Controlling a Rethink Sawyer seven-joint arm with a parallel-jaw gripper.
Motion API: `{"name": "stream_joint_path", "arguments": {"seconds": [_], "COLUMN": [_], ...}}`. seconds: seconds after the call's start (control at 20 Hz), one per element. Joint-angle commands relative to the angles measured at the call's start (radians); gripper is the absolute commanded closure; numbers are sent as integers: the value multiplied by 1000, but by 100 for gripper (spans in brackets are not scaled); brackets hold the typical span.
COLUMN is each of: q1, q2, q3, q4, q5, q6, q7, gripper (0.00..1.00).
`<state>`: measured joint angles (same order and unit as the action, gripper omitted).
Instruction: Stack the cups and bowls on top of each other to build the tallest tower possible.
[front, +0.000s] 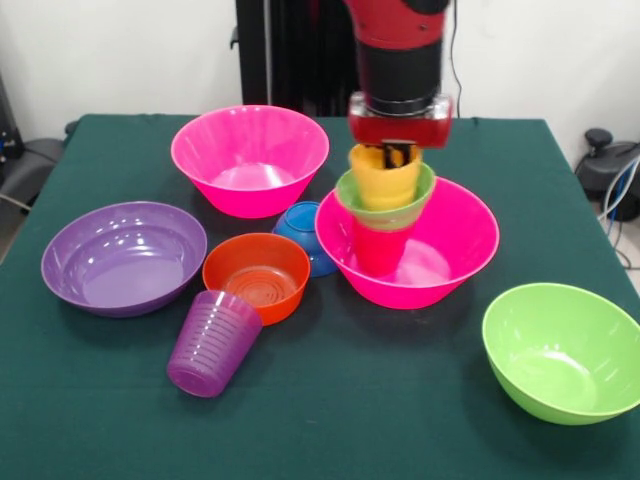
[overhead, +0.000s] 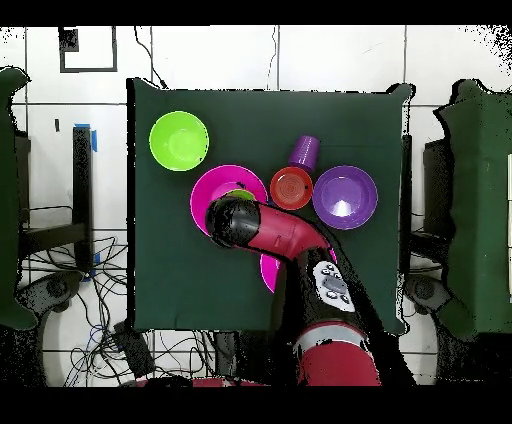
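The gripper (front: 393, 156) has its fingers clamped on the rim of the yellow-orange cup (front: 385, 180), which sits in the small green bowl (front: 385, 205) atop the red cup (front: 379, 250) inside the pink bowl (front: 455, 250); the light, slippery, thin-walled tower probably tips easily.

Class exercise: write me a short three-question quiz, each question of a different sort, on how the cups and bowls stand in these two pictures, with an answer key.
1. True or false: the purple cup stands upright.
2. Multiple choice: the small green bowl sits on A) the orange bowl; B) the red cup inside a pink bowl; C) the lime green bowl.
3. Fill in: the gripper is at the ____ cup.

Key: 1. False, it lies on its side by the orange bowl. 2. B. 3. yellow-orange, which sits in the small green bowl; the fingers are closed on the cup.
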<state>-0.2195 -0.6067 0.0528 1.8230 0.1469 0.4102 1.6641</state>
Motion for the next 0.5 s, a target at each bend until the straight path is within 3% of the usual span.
{"name": "stream_joint_path", "arguments": {"seconds": [0.05, 0.25, 0.5], "q1": [84, 94, 50], "q2": [48, 73, 159], "q3": [14, 13, 19], "q4": [-34, -62, -112], "q5": [68, 74, 7], "q6": [-4, -9, -88], "q7": [265, 265, 205], "gripper": [100, 100, 100]}}
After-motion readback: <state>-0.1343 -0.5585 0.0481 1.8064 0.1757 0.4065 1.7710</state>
